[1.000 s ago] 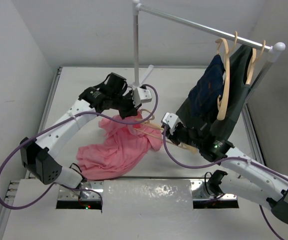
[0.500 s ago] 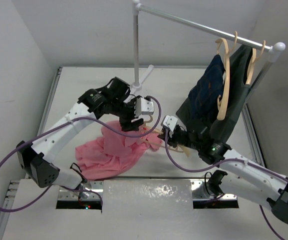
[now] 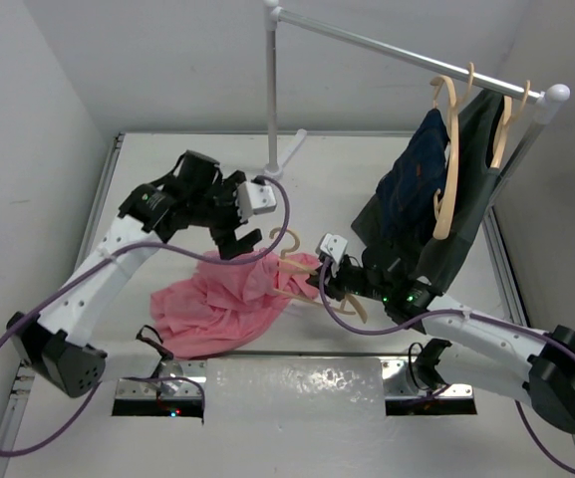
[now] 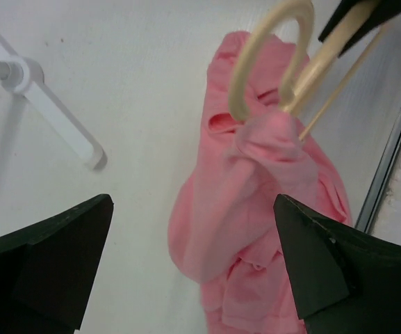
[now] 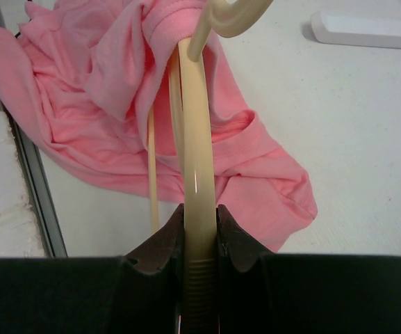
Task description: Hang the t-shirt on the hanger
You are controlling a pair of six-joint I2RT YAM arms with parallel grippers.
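- The t-shirt (image 3: pixel 217 304) lies crumpled on the table (image 3: pixel 167 169), left of centre and towards the near edge. Its right end is bunched up around the base of the hook of the hanger (image 5: pixel 194 139).
- Most of the pink cloth spreads out left of and nearer than the hanger. One fold is draped over the hanger's arm, just below the hook.
- The hanger is tilted, with its hook on the far side, clear of the cloth. Its thin lower rod runs beside the arm.
- The right gripper (image 5: pixel 199 229) pinches the hanger's arm between both fingers.
- The left gripper (image 3: pixel 239 239) hangs above the far end of the t-shirt, its jaws spread wide and holding nothing.
- At the far right, a navy garment (image 3: pixel 412 184) and a black garment (image 3: pixel 466 219) hang on wooden hangers from the rail (image 3: pixel 397 48).
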